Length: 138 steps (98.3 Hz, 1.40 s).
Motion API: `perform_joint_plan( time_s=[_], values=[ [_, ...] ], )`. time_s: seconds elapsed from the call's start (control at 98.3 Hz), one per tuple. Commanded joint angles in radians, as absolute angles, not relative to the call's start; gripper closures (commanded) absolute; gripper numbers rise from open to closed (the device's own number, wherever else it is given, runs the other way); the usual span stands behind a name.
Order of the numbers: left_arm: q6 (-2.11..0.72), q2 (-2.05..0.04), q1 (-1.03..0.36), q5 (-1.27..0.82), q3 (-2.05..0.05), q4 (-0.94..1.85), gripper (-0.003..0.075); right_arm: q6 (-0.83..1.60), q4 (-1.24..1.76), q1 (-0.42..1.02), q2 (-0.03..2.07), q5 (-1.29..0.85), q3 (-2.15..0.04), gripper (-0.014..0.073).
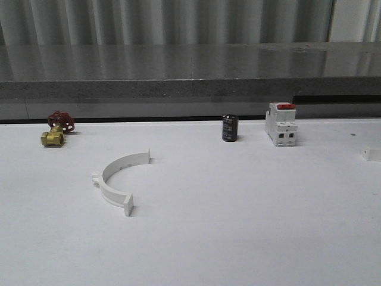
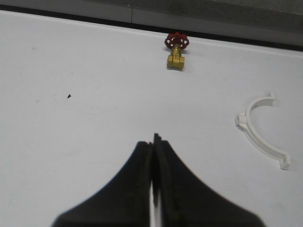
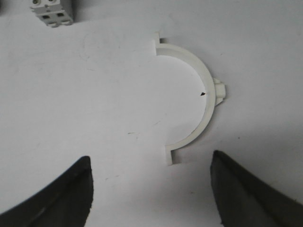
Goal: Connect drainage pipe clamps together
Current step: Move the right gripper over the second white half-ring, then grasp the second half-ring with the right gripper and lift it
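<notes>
Two clamp halves lie apart on the white surface (image 1: 238,226), each ahead of a different tool

The left tool (image 2: 153,142) has its black fingers pressed together with nothing between them; ahead of it and off to one side lies one half-ring (image 2: 259,130), with a brass valve with a red handwheel (image 2: 176,49) farther ahead. The right tool (image 3: 151,163) is spread wide and empty, its finger bases cut off by the frame edge; the other half-ring (image 3: 201,101) lies flat just beyond the gap, touching neither finger. A white breaker (image 3: 51,12), partly cropped, sits farther out. In the front view a black cylinder (image 1: 230,128) stands beside that breaker
</notes>
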State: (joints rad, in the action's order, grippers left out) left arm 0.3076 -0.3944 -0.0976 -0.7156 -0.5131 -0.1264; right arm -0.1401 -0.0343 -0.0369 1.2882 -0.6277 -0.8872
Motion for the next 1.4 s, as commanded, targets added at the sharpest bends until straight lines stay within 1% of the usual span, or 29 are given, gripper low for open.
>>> perform_joint_plan(
  time_s=[0.0, 0.122, 0.244, 0.438, 0.783, 1.15, 1.394],
  values=[
    [0.307, -0.400, -0.097, -0.645, -0.538, -0.129, 0.0741, -0.084, -0.031, -0.077, 1.332, -0.603, -0.961, 0.0074],
    [0.307, -0.400, -0.097, -0.645, -0.538, -0.129, 0.0741, 0.000, 0.015, -0.139, 1.420, -0.601, -1.004, 0.0074],
    [0.307, -0.400, -0.097, -0.645, -0.538, -0.129, 0.0741, 0.133, 0.107, -0.199, 1.509, -0.598, -1.045, 0.0074],
    [0.307, -0.400, -0.097, -0.645, -0.538, -0.129, 0.0741, 0.254, 0.154, -0.257, 1.641, -0.590, -1.106, 0.0074],
    [0.307, -0.400, -0.097, -0.645, -0.538, -0.129, 0.0741, 0.315, 0.154, -0.274, 1.790, -0.557, -1.170, 0.0074],
    [0.307, -0.400, -0.097, -0.645, -0.538, -0.129, 0.0741, 0.318, 0.154, -0.274, 1.845, -0.551, -1.186, 0.0077],
    [0.307, -0.400, -0.097, -0.645, -0.538, -0.129, 0.0741, 0.318, 0.155, -0.274, 1.863, -0.560, -1.186, 0.0180]
  ],
)
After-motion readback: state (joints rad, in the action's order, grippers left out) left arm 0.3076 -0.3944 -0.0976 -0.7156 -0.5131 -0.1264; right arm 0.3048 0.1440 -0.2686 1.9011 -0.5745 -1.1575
